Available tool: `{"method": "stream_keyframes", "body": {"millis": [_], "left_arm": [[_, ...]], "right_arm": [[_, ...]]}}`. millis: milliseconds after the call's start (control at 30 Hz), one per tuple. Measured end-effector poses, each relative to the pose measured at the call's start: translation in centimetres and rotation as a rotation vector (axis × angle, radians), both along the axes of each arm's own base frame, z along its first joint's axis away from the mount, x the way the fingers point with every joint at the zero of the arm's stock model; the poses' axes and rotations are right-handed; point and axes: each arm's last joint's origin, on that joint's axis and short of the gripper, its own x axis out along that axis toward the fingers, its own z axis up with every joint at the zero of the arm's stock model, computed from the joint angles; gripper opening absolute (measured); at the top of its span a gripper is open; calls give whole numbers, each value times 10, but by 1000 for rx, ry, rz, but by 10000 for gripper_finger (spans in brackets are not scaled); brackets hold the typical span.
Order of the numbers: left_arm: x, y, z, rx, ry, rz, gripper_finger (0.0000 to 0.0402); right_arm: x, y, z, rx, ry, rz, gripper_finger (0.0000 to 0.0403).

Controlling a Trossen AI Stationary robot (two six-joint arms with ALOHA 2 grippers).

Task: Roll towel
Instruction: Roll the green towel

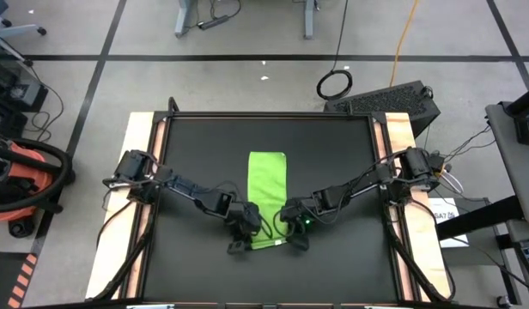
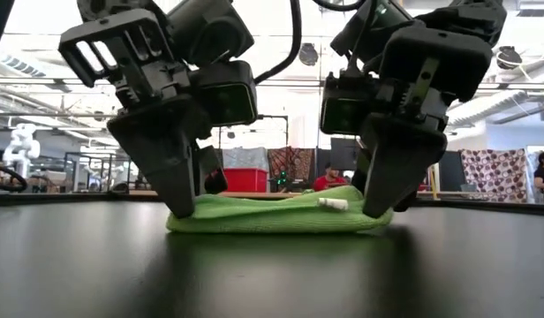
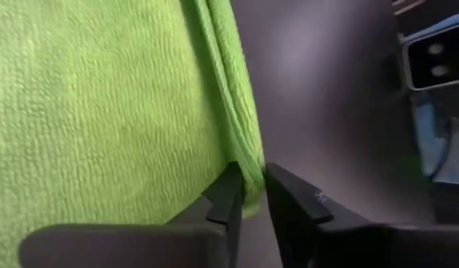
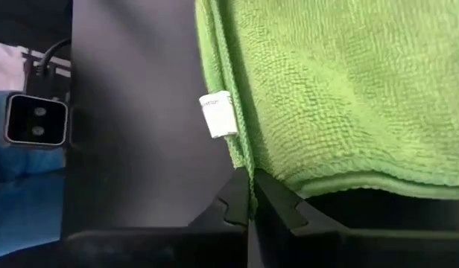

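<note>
The lime-green towel (image 1: 267, 184) lies folded into a narrow strip on the middle of the black mat (image 1: 196, 146), its length running near to far. Both grippers are at its near end. My left gripper (image 3: 252, 195) is at the near left corner, its fingers a little apart with the towel's near end edge (image 3: 248, 160) between them. My right gripper (image 4: 250, 190) is shut on the near right corner, next to a small white tag (image 4: 217, 113). In the low view the left gripper (image 2: 182, 210) and the right gripper (image 2: 378, 210) slant down onto the ends of the towel (image 2: 272, 216). My left gripper has its fingers on either side of the towel's layered near end edge at the near left corner (image 3: 252, 175), slanting down from the left; I cannot tell whether they touch it. My right gripper pinches the towel's near end edge at the near right corner (image 4: 249, 167) between its two fingers, just below the tag. The fingers slant down from the right. Several layers show at that edge, and the towel rests on the mat.
The two grippers stand close together over the mat's near middle, with both arms reaching in from the wooden side rails (image 1: 140, 172). Bare mat lies to the left, right and far side of the towel.
</note>
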Motion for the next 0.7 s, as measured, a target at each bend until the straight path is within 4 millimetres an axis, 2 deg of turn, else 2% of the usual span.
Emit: {"method": "stream_keyframes", "body": {"millis": [133, 233, 400, 533, 700], "left_arm": [[1, 7, 3, -57, 20, 6, 95], [2, 12, 14, -56, -23, 14, 105], [-5, 13, 46, 115, -155, 45, 107], [-17, -6, 64, 278, -262, -46, 107], [-34, -43, 60, 513, -314, -132, 108]], "right_arm": [[0, -3, 0, 66, 33, -16, 0], [1, -3, 1, 103, 46, -33, 0], [3, -7, 2, 143, 63, -82, 0], [5, -12, 3, 183, 74, -109, 0], [6, -18, 4, 208, 78, -123, 0]]}}
